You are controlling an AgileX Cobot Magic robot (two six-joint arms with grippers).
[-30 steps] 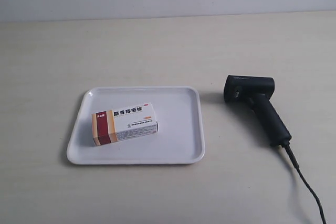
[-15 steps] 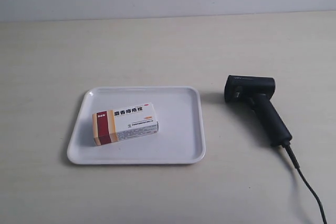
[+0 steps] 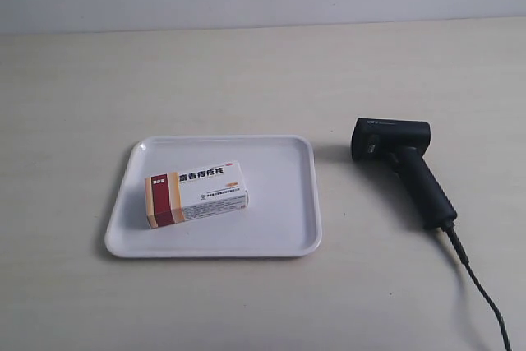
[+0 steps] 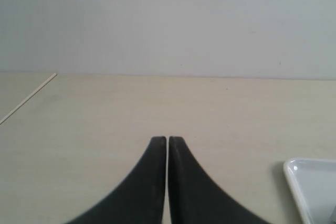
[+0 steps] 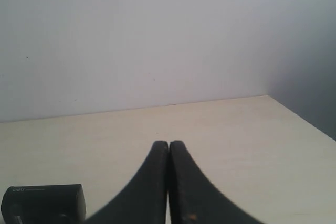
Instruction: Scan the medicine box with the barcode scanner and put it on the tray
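While lying flat in tray, medicine box resting; barcode scanner sitting beside on desk; both jaws clenched, empty.

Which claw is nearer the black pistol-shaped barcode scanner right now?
The right claw. Its wrist view shows the black pistol-shaped plastic barcode scanner just beside its shut fingers. The left claw, also shut, sees only a corner of the flat white plastic tray, no scanner.

Left gripper: 2 matte black fingers, smooth, curved, widening twd the base, tips narrow & rounded. Right gripper looked the same; 1 finger had a small orange speck near its base.
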